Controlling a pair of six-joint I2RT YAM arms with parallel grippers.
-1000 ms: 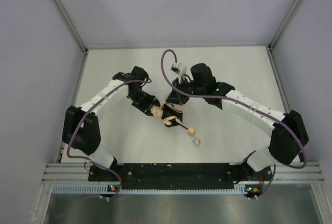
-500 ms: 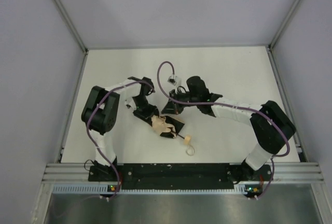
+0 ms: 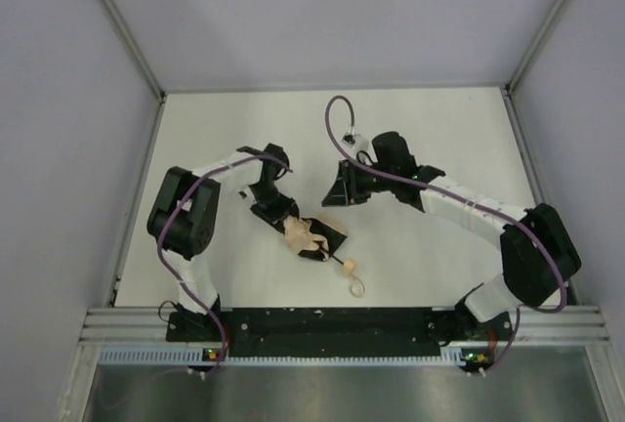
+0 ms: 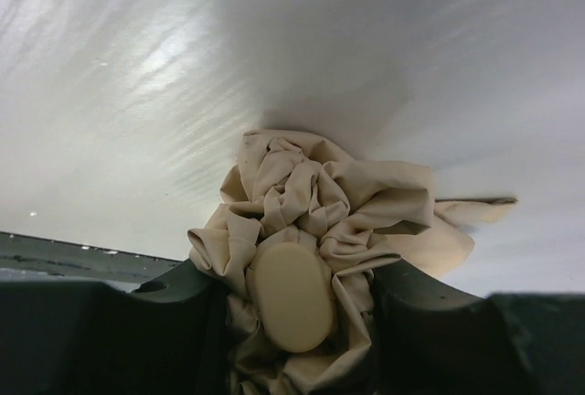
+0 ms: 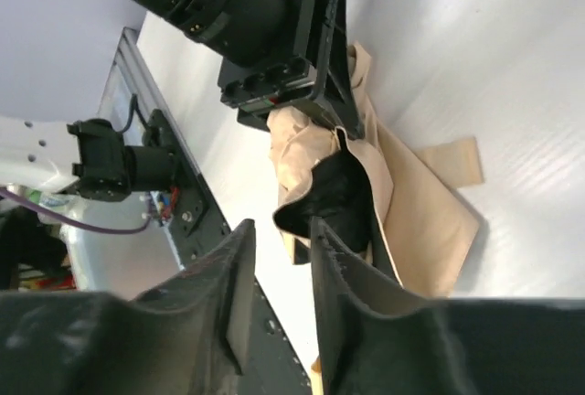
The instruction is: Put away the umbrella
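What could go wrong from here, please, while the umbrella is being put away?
1. The left gripper grips the umbrella by its bunched fabric end, which could slip out.
2. The right gripper hangs clear, so nothing steadies the handle; it might swing if lifted.
3. The loop strap lies loose and could snag.

The umbrella point(image 3: 314, 238) is lying collapsed on the tabletop point(image 3: 439, 129), toward the near edge at centre, and is running diagonally from upper left to lower right. Its beige canopy point(image 4: 320, 203) is bunching in loose, crumpled folds, with a black band point(image 5: 343, 196) showing against the fabric. An oval tan cap point(image 4: 291, 296) is sitting at the canopy end, which the left claw point(image 3: 281, 217) is pinching. A thin black shaft point(image 3: 339, 258) is projecting to the small tan handle point(image 3: 350, 267), whose loop strap point(image 3: 358, 288) is resting flat.
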